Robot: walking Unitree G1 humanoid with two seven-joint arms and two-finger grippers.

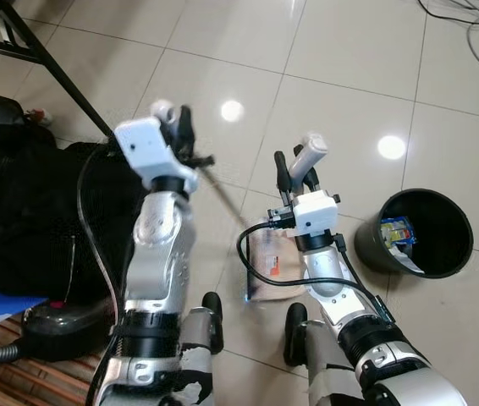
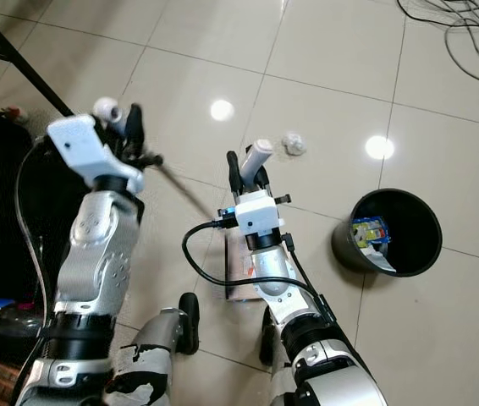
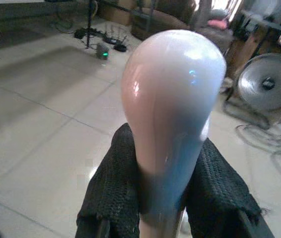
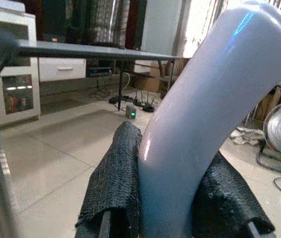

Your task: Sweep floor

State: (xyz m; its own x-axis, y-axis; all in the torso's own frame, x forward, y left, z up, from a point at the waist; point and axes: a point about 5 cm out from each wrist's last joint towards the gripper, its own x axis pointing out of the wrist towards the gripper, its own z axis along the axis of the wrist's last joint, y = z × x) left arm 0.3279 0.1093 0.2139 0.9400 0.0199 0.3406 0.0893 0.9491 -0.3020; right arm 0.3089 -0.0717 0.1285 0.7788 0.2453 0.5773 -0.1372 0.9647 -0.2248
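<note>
Both grippers clamped on white handles beside the black bin.

The left gripper [image 1: 174,118] grips a broom handle [image 3: 173,114] whose shaft slants down toward the dustpan [image 1: 267,269]; the right gripper [image 1: 294,169] grips the dustpan handle [image 4: 210,124], upright. The black bin [image 1: 417,233], right of the dustpan, holds coloured wrappers [image 1: 396,233]. No writing is readable.

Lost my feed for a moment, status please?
Left pincer shut on broom handle. Right pincer shut on dustpan handle. Crumpled paper on tile ahead; black bin at right.
</note>
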